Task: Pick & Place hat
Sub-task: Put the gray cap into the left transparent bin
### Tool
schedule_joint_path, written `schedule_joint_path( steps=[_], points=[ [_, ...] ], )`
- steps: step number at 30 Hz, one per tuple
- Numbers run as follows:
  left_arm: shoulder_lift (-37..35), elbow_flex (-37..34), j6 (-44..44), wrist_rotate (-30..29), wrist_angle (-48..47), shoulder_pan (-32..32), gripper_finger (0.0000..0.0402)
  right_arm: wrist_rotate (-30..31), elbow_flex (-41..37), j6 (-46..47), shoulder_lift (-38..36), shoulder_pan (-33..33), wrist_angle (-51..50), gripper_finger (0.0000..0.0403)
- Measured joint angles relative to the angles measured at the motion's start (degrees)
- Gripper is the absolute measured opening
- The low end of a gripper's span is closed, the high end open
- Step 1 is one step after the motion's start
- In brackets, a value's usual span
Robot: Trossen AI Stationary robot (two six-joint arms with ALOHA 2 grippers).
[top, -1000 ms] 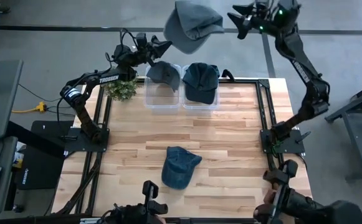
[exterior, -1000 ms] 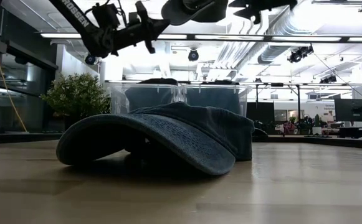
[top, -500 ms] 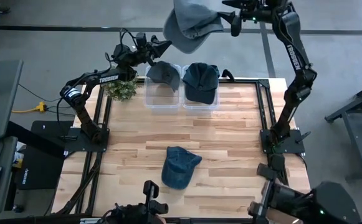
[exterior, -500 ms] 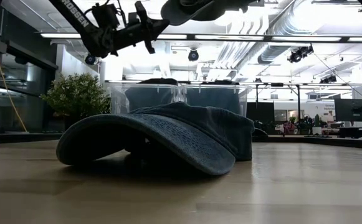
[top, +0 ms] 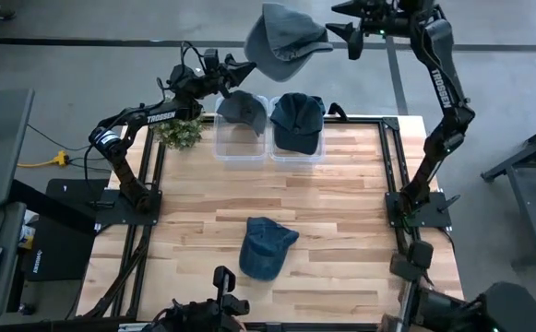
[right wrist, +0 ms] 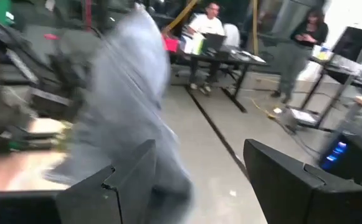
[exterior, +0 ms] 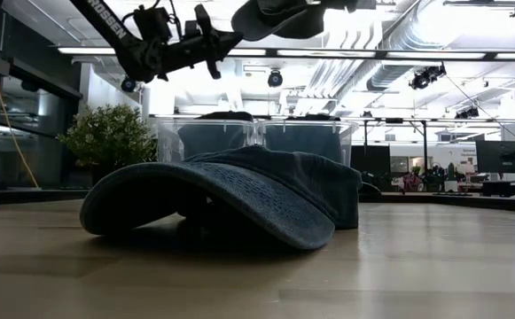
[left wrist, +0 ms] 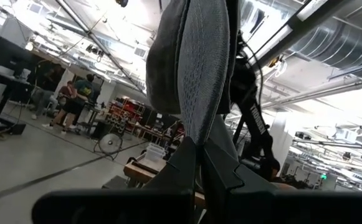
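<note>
A grey hat point(top: 284, 39) hangs high above the bins; a blue hat point(top: 265, 245) lies on the table.

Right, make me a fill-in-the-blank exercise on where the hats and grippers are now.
1. The grey hat hangs in the air above the table, pinched by the ____ gripper.
2. The right gripper is beside that hat with its fingers ____.
3. The two clear bins at the table's far edge hold ____ hat each.
4. The blue denim cap lies on the ____ table, touched by neither gripper.

Missing words: left; open; one; wooden
</note>
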Motion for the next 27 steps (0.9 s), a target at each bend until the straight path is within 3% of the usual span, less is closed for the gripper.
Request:
schedule_joint_path(
  steps=[3,9,17,22,27],
  points=[
    [0.0,0.0,0.3,-0.1,-0.4,0.0,0.0000,-2.6,0.0,1.3,-0.7,0.0,-2.0,0.0238],
    [0.0,0.0,0.4,-0.2,-1.1,0.0,0.0000,-1.9,-0.1,3.1,-0.7,1.5,-4.2,0.0252],
    [0.0,0.0,1.8,0.0,-3.6,0.0,0.0000,6.2,-0.1,1.2,0.5,6.1,-4.5,0.0304],
    [0.0,0.0,1.8,0.7,-3.6,0.0,0.0000,12.7,-0.1,-1.1,1.5,7.9,-4.2,0.0314],
    [0.0,0.0,1.7,1.3,-3.6,0.0,0.0000,13.0,-0.1,0.3,2.7,7.5,-4.3,0.0314]
  ],
)
